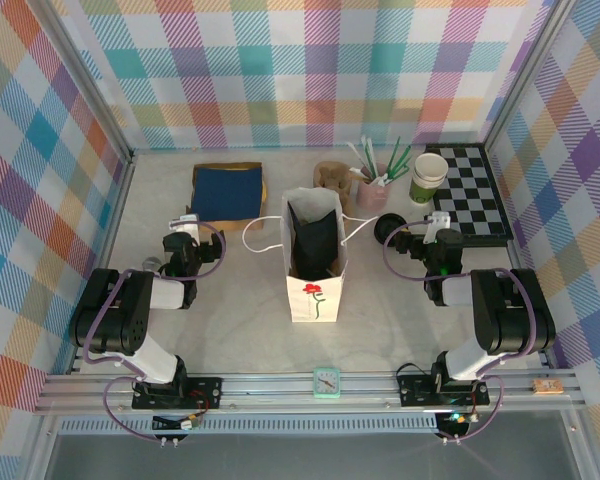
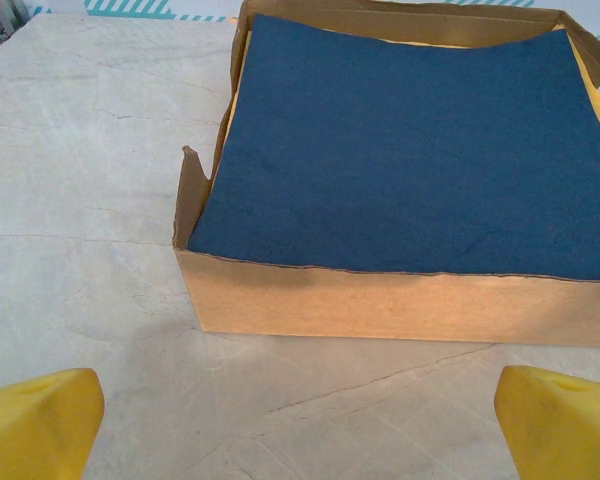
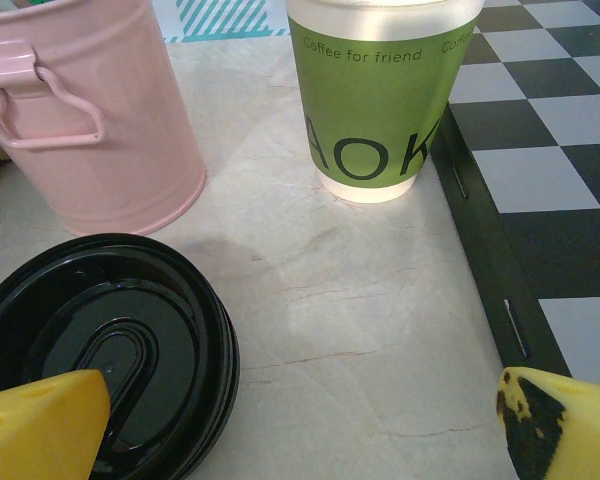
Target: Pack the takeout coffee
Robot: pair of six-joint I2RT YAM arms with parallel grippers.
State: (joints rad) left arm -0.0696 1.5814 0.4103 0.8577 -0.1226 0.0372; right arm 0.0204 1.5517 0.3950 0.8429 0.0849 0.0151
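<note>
Holding nothing, my right hand (image 3: 300, 425) wide open, I should reach forward to centre the takeout coffee (image 3: 110, 320) between the fingers (image 3: 40, 425), then squeeze gently.

Left pincer (image 2: 300, 425), right pincer (image 3: 302, 422): both agape.

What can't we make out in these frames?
- Stacked lids: right wrist view, cut off by the bottom edge.
- Paper bag: top view, inside too dark to tell any contents.
- Open cup: right wrist view, rim cut off by the top edge; top view too small to show any contents.
- Brown item behind the bag: top view, too small to identify.
</note>
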